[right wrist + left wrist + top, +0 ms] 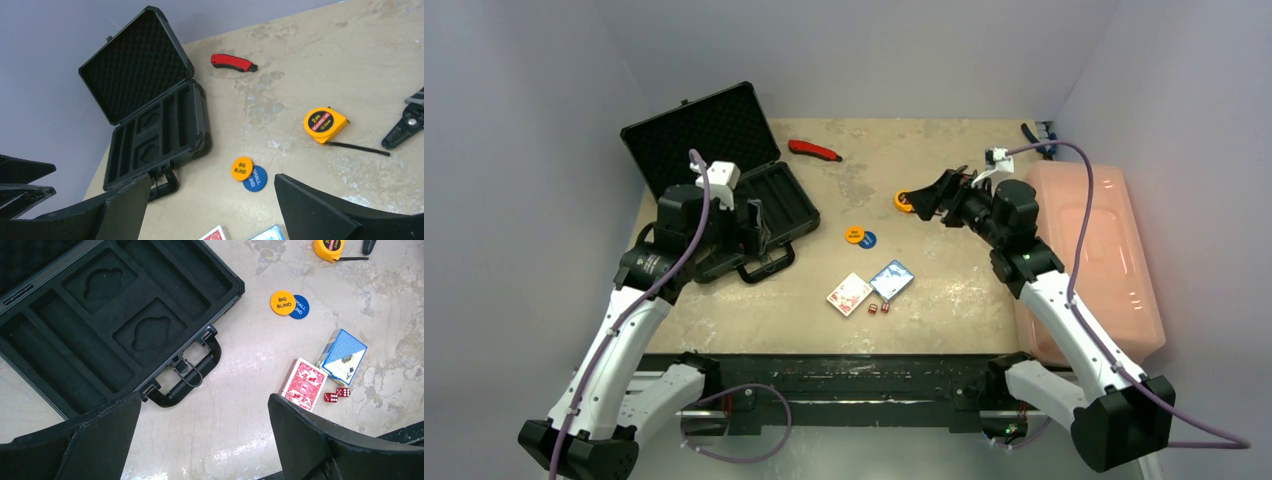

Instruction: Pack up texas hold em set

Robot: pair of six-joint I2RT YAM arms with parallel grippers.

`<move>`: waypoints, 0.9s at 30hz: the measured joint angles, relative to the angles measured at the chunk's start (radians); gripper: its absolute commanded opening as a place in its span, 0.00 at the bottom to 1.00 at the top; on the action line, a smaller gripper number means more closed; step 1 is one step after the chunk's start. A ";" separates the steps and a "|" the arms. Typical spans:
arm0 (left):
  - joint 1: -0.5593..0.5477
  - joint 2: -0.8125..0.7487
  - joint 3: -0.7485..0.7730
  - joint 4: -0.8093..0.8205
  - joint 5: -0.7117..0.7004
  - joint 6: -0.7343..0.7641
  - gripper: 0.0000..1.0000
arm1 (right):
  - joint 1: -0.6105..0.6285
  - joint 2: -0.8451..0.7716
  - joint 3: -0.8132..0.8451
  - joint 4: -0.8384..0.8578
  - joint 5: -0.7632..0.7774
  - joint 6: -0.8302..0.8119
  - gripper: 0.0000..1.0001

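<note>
The black briefcase lies open at the table's back left, lid up, its foam slots empty. An orange disc overlaps a blue disc mid-table. Nearer the front lie the red deck and blue deck, with two tiny red dice beside them. My left gripper hovers open over the case handle, nothing between its fingers. My right gripper hangs open above the table, right of the discs, and holds nothing.
A yellow tape measure lies under my right gripper, its black strap lying out. A red utility knife is at the back. Pliers lie at the back right. A large pink bin stands along the right edge.
</note>
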 measured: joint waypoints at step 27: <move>-0.011 -0.015 -0.001 -0.039 -0.007 -0.019 0.99 | 0.023 0.085 0.084 -0.605 0.316 0.319 0.99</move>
